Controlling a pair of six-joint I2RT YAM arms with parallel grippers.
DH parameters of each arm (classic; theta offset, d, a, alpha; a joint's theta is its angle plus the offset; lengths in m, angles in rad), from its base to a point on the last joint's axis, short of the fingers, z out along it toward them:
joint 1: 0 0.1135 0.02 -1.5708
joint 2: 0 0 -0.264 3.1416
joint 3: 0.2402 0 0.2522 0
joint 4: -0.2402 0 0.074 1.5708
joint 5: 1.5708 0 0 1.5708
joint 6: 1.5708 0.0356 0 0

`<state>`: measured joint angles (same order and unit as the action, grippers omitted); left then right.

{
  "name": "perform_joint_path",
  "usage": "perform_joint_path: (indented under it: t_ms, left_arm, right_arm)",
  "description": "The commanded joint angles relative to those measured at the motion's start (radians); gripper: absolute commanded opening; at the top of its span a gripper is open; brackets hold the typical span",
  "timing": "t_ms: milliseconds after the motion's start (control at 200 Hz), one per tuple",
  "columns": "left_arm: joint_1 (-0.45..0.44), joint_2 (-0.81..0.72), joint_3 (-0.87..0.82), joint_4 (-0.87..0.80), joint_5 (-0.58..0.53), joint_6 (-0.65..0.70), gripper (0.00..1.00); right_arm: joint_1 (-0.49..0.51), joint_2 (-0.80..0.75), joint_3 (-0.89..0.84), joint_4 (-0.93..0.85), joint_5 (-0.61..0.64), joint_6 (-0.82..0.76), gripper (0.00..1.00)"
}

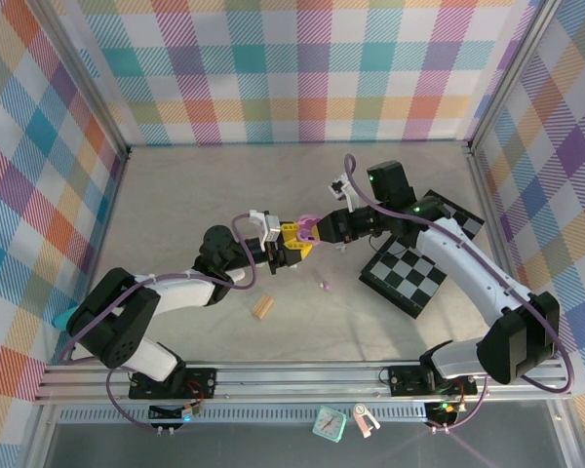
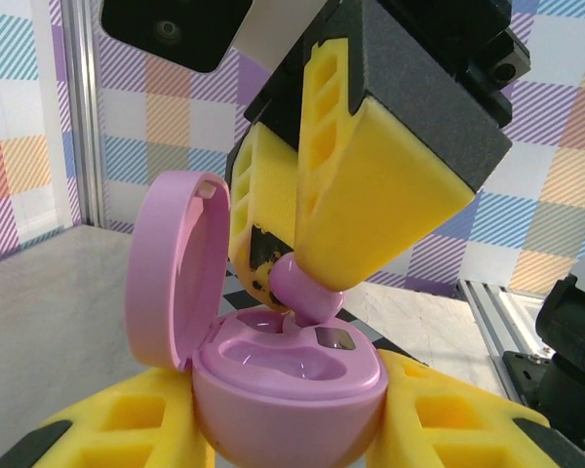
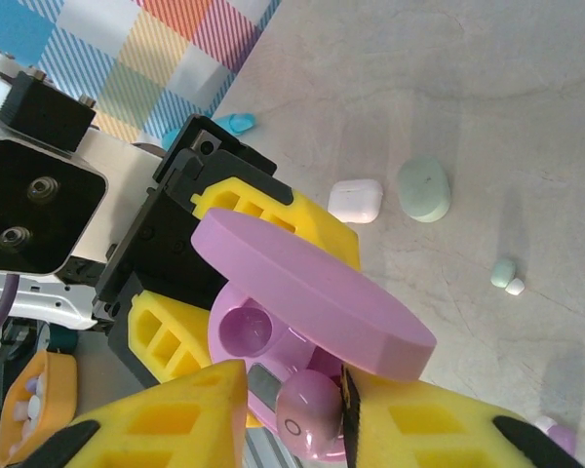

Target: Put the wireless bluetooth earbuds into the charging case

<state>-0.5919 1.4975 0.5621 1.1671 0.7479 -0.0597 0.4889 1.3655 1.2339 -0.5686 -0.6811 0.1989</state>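
purple earbud (image 2: 312, 297) partly hidden by right end effector (image 2: 294, 279), case (image 2: 292, 390) base cut off

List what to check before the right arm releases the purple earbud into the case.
1. Grip of left jaws on charging case: ok, clamped on both sides.
2. Case's lid open, clear of the recesses: ok.
3. Position of purple earbud at right jaws' tips, over the case: ok.
4. Earbud fully seated: not ok, it stands above its recess.
5. Hold of right jaws on the earbud: cannot tell.
6. State of other recess: ok, empty.
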Motion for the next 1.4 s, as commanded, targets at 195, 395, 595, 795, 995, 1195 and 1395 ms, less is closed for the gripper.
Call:
perform_joint_path:
  t_ms: [195, 395, 595, 795, 995, 1195, 1395]
  left_arm:
    - [-0.013, -0.009, 0.039, 0.068, 0.033, -0.007, 0.28]
    - [-0.012, -0.008, 0.041, 0.068, 0.031, -0.006, 0.28]
    - [-0.013, -0.018, 0.035, 0.056, 0.017, 0.013, 0.28]
    - [0.034, -0.069, -0.004, 0.026, 0.001, 0.032, 0.28]
    - [0.115, -0.126, -0.05, 0.077, 0.015, -0.029, 0.28]
    - [0.147, -0.208, -0.069, 0.004, 0.017, -0.015, 0.28]
    - [0.152, -0.262, -0.08, -0.041, 0.007, 0.004, 0.28]
  right_arm:
    - [-0.004, -0.033, 0.005, 0.007, 0.005, 0.004, 0.42]
    - [-0.004, -0.051, 0.01, 0.001, 0.009, -0.007, 0.56]
    - [-0.004, -0.092, 0.0, -0.016, 0.025, -0.044, 0.65]
    - [-0.008, -0.242, -0.121, 0.041, 0.053, -0.095, 0.69]
    - [-0.056, -0.376, -0.332, 0.188, 0.078, 0.005, 0.69]
    - [-0.087, -0.332, -0.493, 0.304, 0.144, 0.256, 0.66]
    - [0.016, -0.232, -0.588, 0.41, 0.187, 0.401, 0.66]
